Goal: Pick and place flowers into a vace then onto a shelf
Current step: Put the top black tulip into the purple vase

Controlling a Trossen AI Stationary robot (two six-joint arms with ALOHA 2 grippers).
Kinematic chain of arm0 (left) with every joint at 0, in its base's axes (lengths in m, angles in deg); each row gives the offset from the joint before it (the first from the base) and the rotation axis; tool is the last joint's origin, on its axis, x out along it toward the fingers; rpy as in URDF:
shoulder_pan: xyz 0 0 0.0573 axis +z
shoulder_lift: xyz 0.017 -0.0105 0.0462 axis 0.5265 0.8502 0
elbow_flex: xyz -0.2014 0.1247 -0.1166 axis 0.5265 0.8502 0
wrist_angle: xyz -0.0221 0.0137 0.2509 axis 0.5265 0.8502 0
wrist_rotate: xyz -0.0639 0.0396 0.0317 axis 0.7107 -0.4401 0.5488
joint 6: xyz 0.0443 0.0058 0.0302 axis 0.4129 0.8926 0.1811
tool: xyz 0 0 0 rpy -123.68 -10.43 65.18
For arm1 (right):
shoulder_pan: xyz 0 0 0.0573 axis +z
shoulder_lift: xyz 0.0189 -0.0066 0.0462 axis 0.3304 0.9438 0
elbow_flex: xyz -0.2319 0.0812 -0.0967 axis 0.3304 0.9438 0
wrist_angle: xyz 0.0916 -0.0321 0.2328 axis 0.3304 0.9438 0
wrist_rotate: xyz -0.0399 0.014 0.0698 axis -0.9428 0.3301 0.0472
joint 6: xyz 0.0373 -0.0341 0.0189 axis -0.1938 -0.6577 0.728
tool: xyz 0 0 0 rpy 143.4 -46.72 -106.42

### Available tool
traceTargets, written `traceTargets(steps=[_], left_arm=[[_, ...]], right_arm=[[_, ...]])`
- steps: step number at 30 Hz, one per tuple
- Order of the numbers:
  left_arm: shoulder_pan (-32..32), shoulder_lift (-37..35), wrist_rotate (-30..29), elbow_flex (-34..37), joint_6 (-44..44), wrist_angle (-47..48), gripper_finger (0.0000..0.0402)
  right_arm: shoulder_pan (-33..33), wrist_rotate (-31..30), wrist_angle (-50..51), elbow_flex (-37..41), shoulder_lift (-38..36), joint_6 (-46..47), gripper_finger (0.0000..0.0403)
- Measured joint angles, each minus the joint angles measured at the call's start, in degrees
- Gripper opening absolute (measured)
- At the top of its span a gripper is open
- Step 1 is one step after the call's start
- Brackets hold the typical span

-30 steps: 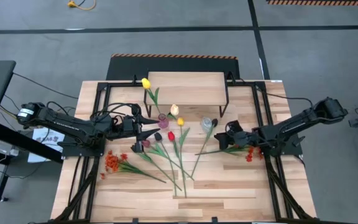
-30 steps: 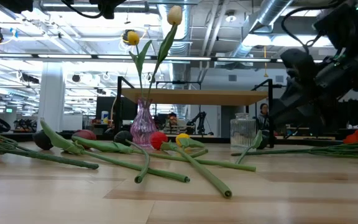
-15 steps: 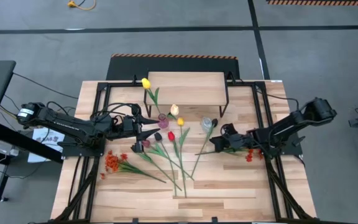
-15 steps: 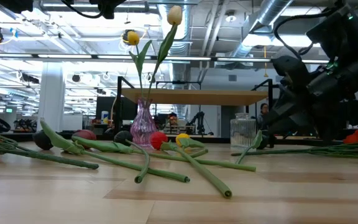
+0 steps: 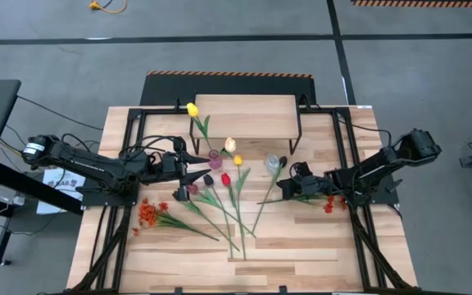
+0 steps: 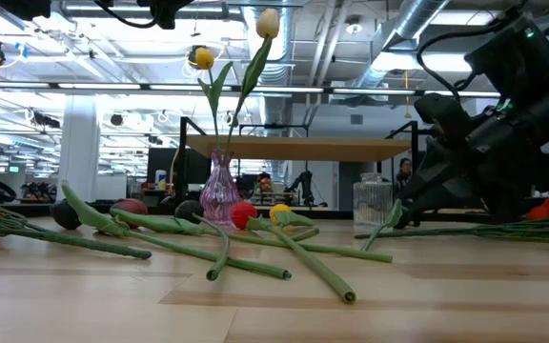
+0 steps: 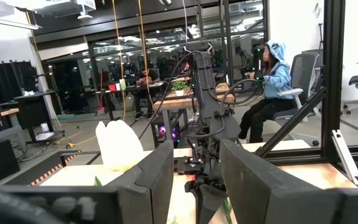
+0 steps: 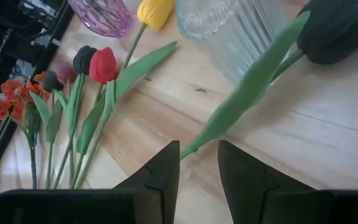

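Two tulips already stand in the pink vase (image 6: 219, 191); the rest of the flowers (image 5: 220, 201) lie loose on the counter (image 5: 301, 238). Your right pincer (image 8: 194, 165) is low over a dark-headed tulip (image 8: 253, 87), its fingers narrowly parted with the stem end just ahead of the gap, gripping nothing. I judge this the approach to a pick: next you need to drop onto the stem and close, then carry it to the clear glass vase (image 5: 273, 163) just beyond. Your left pincer (image 7: 194, 174) waits beside the pink vase, fingers parted and empty. Only the right wrist view shows the stem lined up between the fingers; the high view shows the shelf (image 5: 244, 115) a short way beyond both pincers, bare.
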Motion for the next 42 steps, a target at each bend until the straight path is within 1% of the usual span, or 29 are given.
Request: traceTargets(steps=[4,13,31,36,42], left_arm=[[0.00,0.00,0.00,0.00,0.00,-0.01,0.0122],[0.00,0.01,0.00,0.00,0.02,0.01,0.0122],[0.00,0.01,0.00,0.00,0.02,0.03,0.0122],[0.01,0.01,0.00,0.00,0.03,0.03,0.0122],[0.00,0.01,0.00,0.00,0.04,0.03,0.0122]], right_arm=[[-1.77,2.45,0.03,0.00,0.02,-0.01,0.0103],[-3.93,4.33,0.33,0.00,0.02,-0.88,0.0113],[-4.36,4.08,1.02,0.00,0.03,-0.94,0.0177],[-5.72,4.11,0.95,0.00,0.04,-0.94,0.0180],[-6.52,4.28,0.91,0.00,0.04,-0.94,0.0173]])
